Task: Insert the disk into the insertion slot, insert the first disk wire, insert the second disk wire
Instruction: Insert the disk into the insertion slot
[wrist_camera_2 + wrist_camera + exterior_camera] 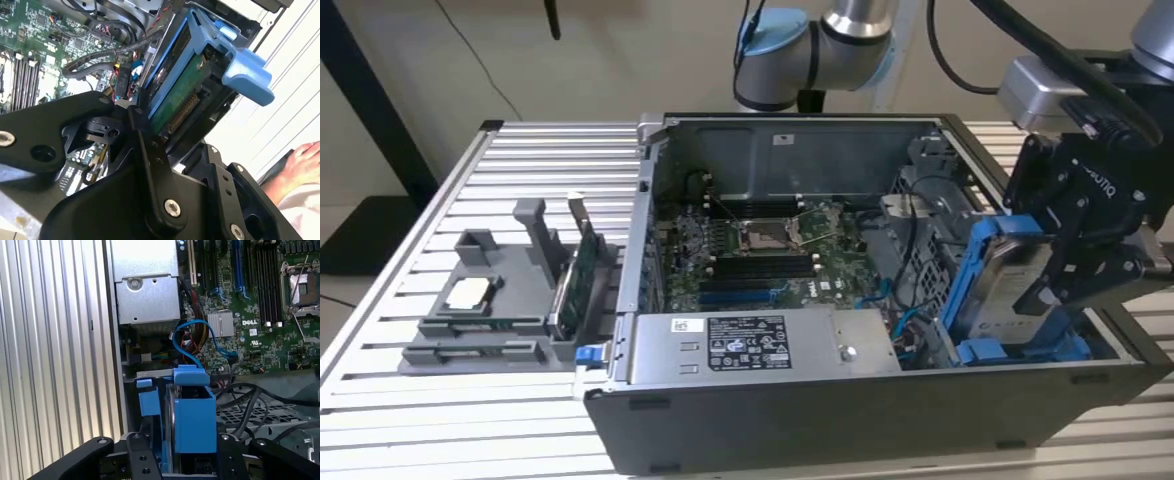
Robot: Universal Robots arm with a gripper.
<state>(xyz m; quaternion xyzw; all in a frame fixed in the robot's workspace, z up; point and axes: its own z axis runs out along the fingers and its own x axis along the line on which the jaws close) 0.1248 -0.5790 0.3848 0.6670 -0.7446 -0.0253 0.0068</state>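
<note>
The disk stands on edge in its bright blue carrier at the right front corner of the open computer case. My gripper is shut on it from the exterior view's right. The first wrist view has the blue carrier between my black fingers. Its green circuit side and a blue tab appear in the second wrist view. The disk's lower end sits down in the case beside the grey perforated cage wall of the insertion slot. A blue cable and black cables lie close by.
A silver power supply fills the case's front, with the motherboard behind it. A grey fixture holding parts and an upright card sit on the slatted table at the exterior view's left. A person's hand rests beyond the case.
</note>
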